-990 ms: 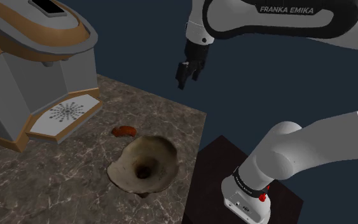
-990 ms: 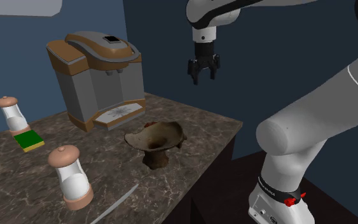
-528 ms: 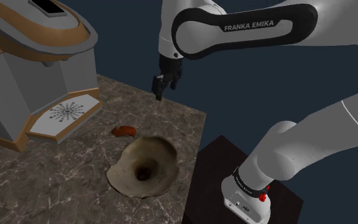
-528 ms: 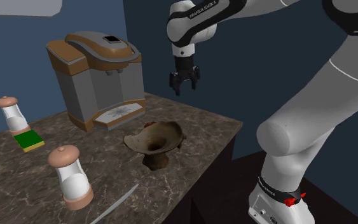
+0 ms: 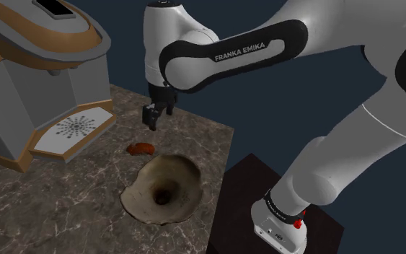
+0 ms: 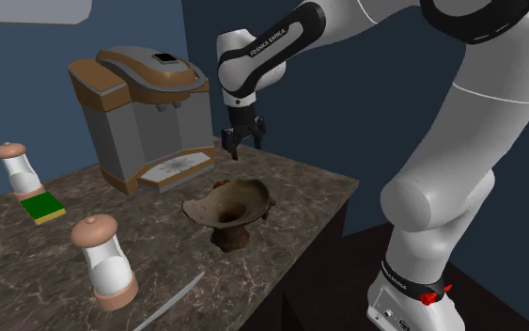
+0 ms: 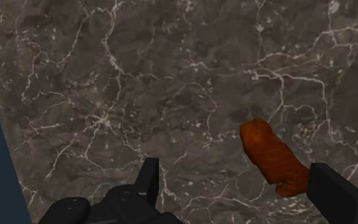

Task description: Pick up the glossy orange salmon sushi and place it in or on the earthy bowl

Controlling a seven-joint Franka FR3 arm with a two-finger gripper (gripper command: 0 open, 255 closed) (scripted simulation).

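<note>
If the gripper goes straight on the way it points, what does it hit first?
Probably the orange sushi, or the marble counter right beside it: in the wrist view the sushi lies between the fingers of the open gripper, nearer one finger. Nothing else stands in that line, though height is hard to judge.

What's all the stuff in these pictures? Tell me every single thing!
coffee machine: one, grey and brown, back of counter
sushi: one, orange-red, on counter between machine and bowl
bowl: one, brown, near counter's edge
shakers: two, white with pinkish caps, second exterior view's left
pad: one, green, beside the far shaker
utensil: one, thin, grey, counter's front
counter: one, dark marble
stand: one, black
arm: one, white
gripper: one, black, open, above the sushi
</note>
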